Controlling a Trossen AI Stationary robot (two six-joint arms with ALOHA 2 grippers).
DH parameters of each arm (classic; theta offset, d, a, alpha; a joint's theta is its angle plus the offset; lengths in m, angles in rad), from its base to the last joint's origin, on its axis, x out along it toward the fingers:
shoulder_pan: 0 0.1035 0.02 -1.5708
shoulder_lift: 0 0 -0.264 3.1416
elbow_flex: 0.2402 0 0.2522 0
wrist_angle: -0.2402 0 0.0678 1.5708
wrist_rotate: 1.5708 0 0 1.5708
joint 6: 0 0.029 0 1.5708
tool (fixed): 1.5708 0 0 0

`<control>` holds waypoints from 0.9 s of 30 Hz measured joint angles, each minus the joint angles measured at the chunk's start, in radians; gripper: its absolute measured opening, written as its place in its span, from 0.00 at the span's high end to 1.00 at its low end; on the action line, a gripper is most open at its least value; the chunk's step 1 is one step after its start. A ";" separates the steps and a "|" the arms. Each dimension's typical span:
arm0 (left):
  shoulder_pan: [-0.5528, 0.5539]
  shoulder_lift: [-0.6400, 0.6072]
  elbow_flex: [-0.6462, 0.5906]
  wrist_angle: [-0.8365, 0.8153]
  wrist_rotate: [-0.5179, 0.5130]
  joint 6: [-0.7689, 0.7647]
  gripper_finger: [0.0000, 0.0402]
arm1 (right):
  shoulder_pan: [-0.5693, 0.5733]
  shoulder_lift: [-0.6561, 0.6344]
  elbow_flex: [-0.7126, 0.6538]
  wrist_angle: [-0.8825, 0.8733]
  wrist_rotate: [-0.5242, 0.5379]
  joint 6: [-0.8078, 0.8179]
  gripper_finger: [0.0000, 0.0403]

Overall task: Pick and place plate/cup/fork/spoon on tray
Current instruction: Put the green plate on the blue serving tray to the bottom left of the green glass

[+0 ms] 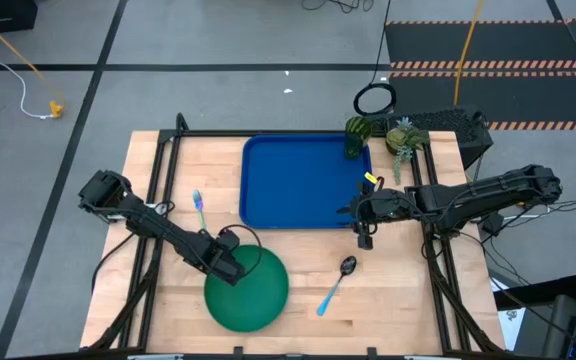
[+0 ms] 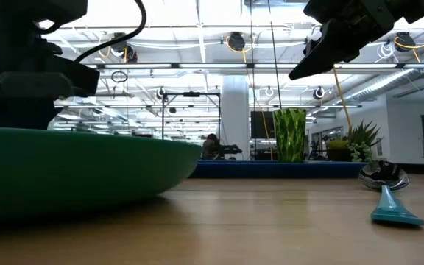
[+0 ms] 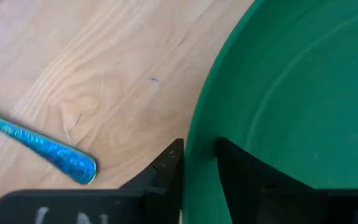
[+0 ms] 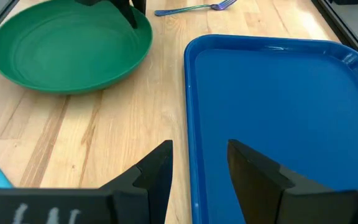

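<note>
The green plate lies on the table near its front edge, also seen in the right wrist view. My left gripper is closing on its far left rim. The blue tray lies at the far middle. My right gripper is open and empty, raised above the tray's near right edge. The blue fork lies left of the tray. The spoon lies right of the plate. The green cup stands at the tray's far right corner; on it or beside it, I cannot tell. My left gripper straddles the plate's raised rim, one finger outside it and one finger inside the plate. The fingers come from above and from the table's left, slanting down. The plate's underside rests on the table.
A yellow-green pineapple-like toy stands right of the cup. A black ring lies beyond the table's far edge. Bare wood lies between plate and tray and around the spoon.
</note>
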 joint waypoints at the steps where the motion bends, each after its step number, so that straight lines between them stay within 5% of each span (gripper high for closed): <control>1: 0.005 0.000 0.004 0.004 0.000 0.011 0.81 | 0.000 0.000 0.000 0.000 0.000 -0.004 0.64; 8: 0.056 -0.001 0.044 0.017 0.006 0.105 0.95 | 0.000 0.000 0.000 0.000 0.000 -0.018 0.64; 27: 0.173 0.002 0.206 0.016 0.002 0.419 0.98 | 0.000 0.000 0.000 -0.015 0.000 -0.040 0.64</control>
